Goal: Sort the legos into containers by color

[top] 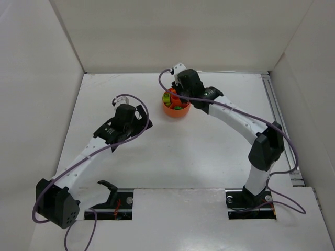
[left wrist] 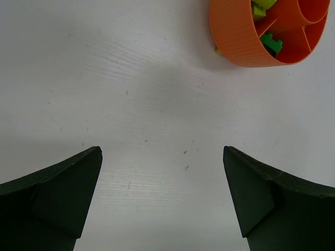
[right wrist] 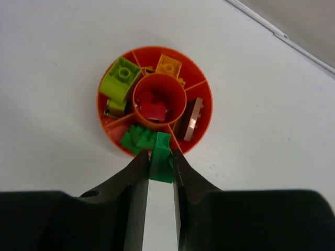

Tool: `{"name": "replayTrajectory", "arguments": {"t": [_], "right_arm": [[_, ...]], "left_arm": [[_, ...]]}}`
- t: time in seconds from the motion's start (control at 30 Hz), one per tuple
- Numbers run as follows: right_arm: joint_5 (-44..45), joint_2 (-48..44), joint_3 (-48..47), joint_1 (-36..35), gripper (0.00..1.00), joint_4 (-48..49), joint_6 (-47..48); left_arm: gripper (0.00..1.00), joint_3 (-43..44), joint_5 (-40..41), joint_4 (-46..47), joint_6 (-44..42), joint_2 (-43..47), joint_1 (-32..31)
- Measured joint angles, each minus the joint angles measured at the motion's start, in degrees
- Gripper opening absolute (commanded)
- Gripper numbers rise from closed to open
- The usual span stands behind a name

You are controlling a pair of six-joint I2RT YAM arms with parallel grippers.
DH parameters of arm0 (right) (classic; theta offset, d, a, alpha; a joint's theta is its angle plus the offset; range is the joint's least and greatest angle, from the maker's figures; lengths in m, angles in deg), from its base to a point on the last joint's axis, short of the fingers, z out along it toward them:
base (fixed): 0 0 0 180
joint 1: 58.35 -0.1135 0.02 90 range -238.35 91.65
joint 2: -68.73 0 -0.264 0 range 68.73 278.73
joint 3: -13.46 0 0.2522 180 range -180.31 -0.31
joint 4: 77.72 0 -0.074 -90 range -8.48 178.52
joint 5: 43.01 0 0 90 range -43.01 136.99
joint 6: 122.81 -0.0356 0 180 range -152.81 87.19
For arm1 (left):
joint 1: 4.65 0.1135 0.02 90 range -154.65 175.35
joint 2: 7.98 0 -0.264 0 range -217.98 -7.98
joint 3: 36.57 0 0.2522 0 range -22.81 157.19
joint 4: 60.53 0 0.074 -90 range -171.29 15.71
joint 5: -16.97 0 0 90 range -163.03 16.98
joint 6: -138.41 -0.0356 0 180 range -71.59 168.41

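Left end effector [left wrist: 161, 151] gapes wide over the table [left wrist: 131, 94]; orange dish [left wrist: 233, 31] with green legos [left wrist: 271, 43] sits upper right.

Clear run of bare white table [left wrist: 157, 94] between the wide-spread left gripper [left wrist: 162, 149] and the orange dish [left wrist: 235, 36]. Over the dish, blocked by the right gripper [right wrist: 160, 154], pinching a green lego [right wrist: 161, 166] at its rim. Boxed in by white walls [top: 36, 78] on three sides.

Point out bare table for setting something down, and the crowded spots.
Bare: the table in the middle, on the near side of the orange dish, and the stretch between the open left end effector and that dish. Crowded: the dish, right end effector holding a green lego over it.
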Motion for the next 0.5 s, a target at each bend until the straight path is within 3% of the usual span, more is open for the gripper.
{"name": "replayTrajectory", "arguments": {"t": [0.3, 0.43, 0.5], "right_arm": [[-0.5, 11.76, -6.23, 1.73, 0.18, -1.03, 3.63], [-0.72, 12.44, -6.36, 1.92, 0.24, -1.7, 3.91], [-0.92, 12.46, -6.84, 1.92, 0.36, -1.77, 4.02]], "left_arm": [[1.0, 1.79, 0.0, 0.7, -1.81, -4.63, 2.4], [1.0, 1.79, -0.15, 0.92, -2.49, -4.68, 3.61], [1.0, 1.79, -0.24, 0.94, -2.69, -4.68, 3.96]]}}
